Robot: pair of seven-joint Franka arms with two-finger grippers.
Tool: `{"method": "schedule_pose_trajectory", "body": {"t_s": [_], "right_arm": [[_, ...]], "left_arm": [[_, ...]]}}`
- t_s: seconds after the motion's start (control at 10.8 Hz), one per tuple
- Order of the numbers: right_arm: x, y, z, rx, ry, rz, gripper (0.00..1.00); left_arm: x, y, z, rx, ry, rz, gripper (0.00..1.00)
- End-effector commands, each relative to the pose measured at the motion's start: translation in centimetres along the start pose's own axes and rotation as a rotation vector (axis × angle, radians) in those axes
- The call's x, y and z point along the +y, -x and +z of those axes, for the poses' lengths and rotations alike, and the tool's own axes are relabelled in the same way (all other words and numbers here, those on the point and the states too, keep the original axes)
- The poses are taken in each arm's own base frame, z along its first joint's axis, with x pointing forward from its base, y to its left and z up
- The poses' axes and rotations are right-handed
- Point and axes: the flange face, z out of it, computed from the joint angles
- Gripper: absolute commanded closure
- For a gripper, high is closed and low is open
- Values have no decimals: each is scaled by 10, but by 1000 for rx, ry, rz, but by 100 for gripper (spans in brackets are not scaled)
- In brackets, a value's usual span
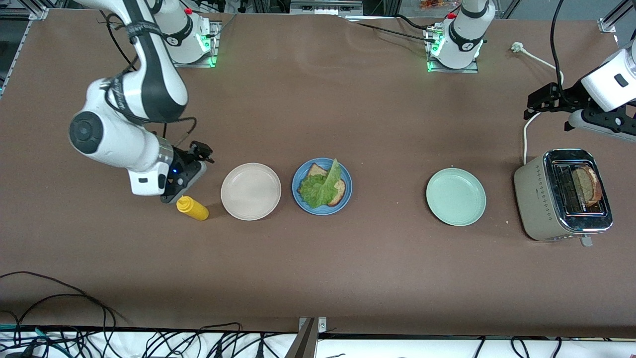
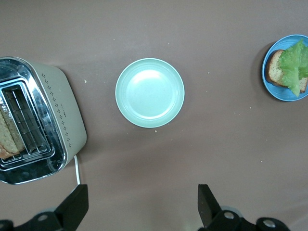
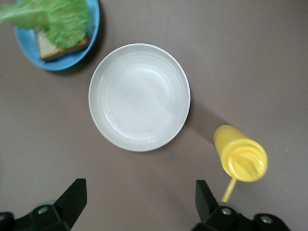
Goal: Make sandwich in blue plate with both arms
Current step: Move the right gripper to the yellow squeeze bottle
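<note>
A: Quickly, what's hidden or cut off?

B: Bottom edge of the front frame, black cables [image 1: 59, 343] run off it. The lower bread slice [image 1: 318, 180] is mostly covered by the lettuce leaf [image 1: 322, 188]; only crust corners show. Second slice [image 1: 588, 185] sits deep in the toaster [image 1: 559, 196] slot at the frame's right, half sunk.

A: Where's the task thing?

B: Blue plate [image 1: 322, 186], centre frame, holds that bread and lettuce. Beige plate [image 1: 251, 191] just beside it, pale green plate [image 1: 455, 196] well apart toward the toaster. Yellow bottle [image 1: 193, 208] stands beside the beige plate.

A: Grippers?

B: Right gripper [image 3: 139, 204], mid-left, over bare table just above the bottle; fingers spread, nothing held. Left gripper [image 2: 142, 207], upper right edge, over the table above the toaster; fingers apart, empty.

A: Surface, room?

B: Brown table [image 1: 372, 268], matte. White cord [image 1: 536, 60] top right. Both arm bases along the top, green lights on.
</note>
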Motion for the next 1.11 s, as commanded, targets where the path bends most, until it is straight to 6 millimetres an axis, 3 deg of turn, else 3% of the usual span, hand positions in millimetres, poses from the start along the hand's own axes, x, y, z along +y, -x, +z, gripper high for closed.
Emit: {"method": "schedule_pose_trajectory", "body": {"t_s": [0.0, 0.09, 0.28, 0.46, 0.65, 0.74, 0.83, 1.02], "right_arm": [[28, 49, -35, 41, -6, -268, 0], [49, 66, -42, 66, -2, -359, 0], [83, 100, -38, 170, -51, -501, 0], [125, 128, -9, 305, -92, -586, 0], [154, 146, 28, 437, -110, -675, 0], [163, 156, 36, 460, -102, -708, 0], [176, 169, 59, 461, -122, -704, 0], [185, 172, 97, 591, -124, -762, 0]], "left_arm": [[-1, -1, -6, -4, -5, -6, 0], [-1, -1, -7, -2, -6, -8, 0], [-1, -1, -6, -4, -5, -6, 0], [-1, -1, -6, -4, -5, -6, 0], [-1, -1, -5, -5, -5, -6, 0], [-1, -1, -6, -4, -5, -6, 0], [-1, -1, -6, -4, -5, -6, 0], [-1, -1, -6, -4, -5, -6, 0]]}}
